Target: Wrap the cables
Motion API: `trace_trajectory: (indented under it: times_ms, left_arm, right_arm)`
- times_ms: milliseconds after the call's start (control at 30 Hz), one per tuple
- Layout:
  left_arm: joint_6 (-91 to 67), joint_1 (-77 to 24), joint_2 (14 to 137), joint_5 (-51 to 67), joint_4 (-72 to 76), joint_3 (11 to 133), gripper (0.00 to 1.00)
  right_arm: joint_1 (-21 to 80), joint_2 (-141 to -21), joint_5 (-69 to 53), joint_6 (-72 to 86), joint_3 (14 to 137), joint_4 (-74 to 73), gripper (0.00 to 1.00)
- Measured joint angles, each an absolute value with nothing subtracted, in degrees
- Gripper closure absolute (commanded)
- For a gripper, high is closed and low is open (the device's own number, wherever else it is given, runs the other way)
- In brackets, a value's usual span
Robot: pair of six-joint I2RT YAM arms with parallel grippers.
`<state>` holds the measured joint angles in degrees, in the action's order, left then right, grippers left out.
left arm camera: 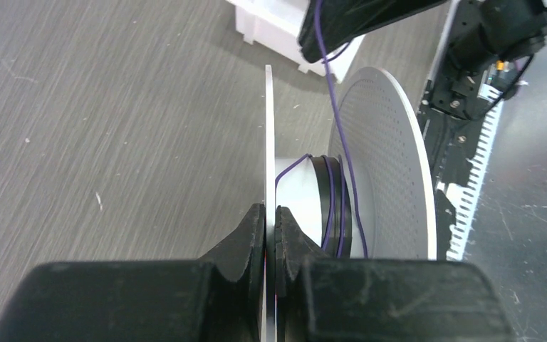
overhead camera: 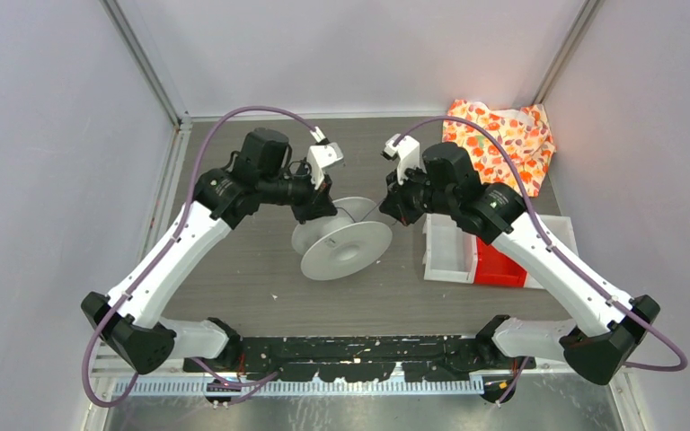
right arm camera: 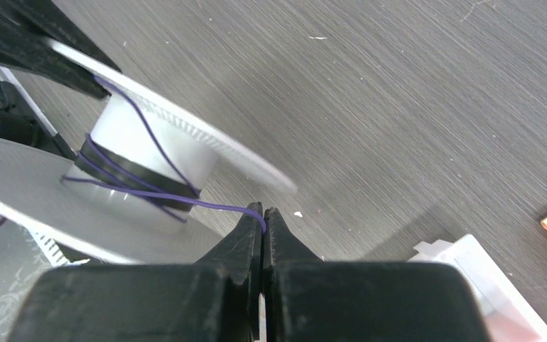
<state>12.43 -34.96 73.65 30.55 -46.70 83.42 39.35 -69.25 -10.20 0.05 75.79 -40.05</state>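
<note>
Grey wood-grain table [overhead camera: 260,278]. Centre frame: white spool [overhead camera: 346,247], tilted, with the left gripper [left arm camera: 271,226] clamped on one flange edge. Right gripper [right arm camera: 262,219] pinches the thin purple cable [right arm camera: 185,200], which is partly wound on the hub. Bins [overhead camera: 449,251] to the right; patterned cloth [overhead camera: 503,135] upper right.

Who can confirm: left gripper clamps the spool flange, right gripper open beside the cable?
Wrong on the right gripper: it is shut on the cable, pinched between its jaws, per the right wrist view. The left gripper does clamp the spool flange.
</note>
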Motion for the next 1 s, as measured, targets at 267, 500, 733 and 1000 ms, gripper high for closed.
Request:
trace_trajectory:
  times_ms: [267,500,733,1000]
  left_arm:
    - [12.5,-33.3,74.6,37.7,-48.3,86.3,1.0]
    - [5.9,-28.4,79.4,45.5,-46.7,88.3,1.0]
    - [-14.8,-22.9,81.5,55.0,-32.4,82.5,1.0]
    - [-52.5,-15.0,88.3,62.3,6.1,67.9,1.0]
  right_arm:
    - [34.0,-68.8,-21.7,0.5,72.2,-37.4,1.0]
    - [29.9,-68.9,-31.7,3.7,72.1,-37.4,0.99]
    - [28.8,-68.8,-36.3,11.6,65.8,-27.8,0.99]
    - [28.6,-68.8,-36.7,21.5,60.7,-19.9,0.99]
